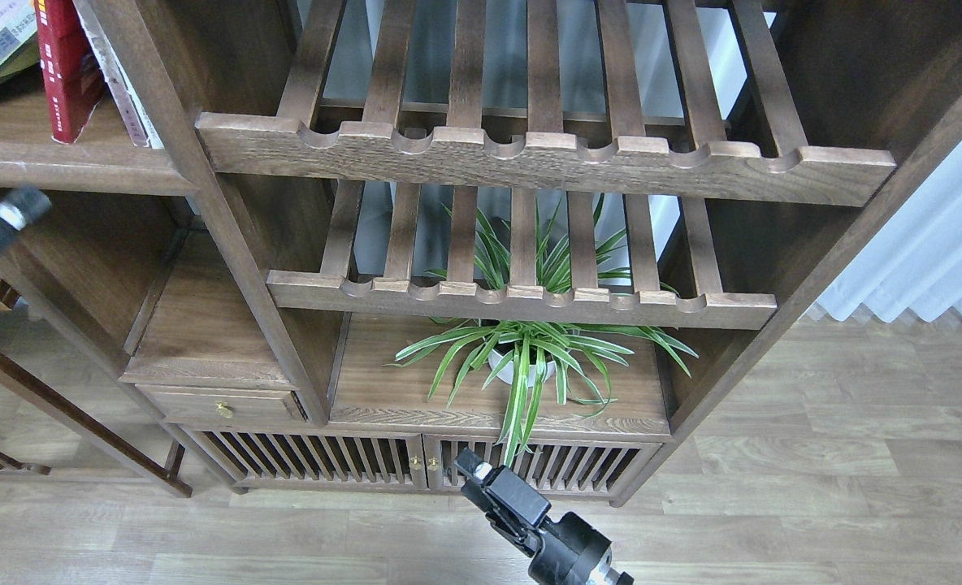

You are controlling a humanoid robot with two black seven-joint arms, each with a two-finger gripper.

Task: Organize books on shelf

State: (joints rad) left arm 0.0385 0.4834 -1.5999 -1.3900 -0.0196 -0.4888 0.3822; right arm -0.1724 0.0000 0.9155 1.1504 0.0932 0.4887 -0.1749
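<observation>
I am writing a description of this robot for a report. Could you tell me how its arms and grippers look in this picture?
Both are black. The right arm ends in a rounded, glossy joint with a boxy block above it; the right gripper has a small pale grey patch at its tip. The left gripper is a blurred dark bar with a similar pale patch. No cables or printed markings are visible.

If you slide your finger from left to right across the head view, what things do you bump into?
Left arm's tip → red book → little brass drawer knob → right arm's tip → green plant → white curtain.
</observation>
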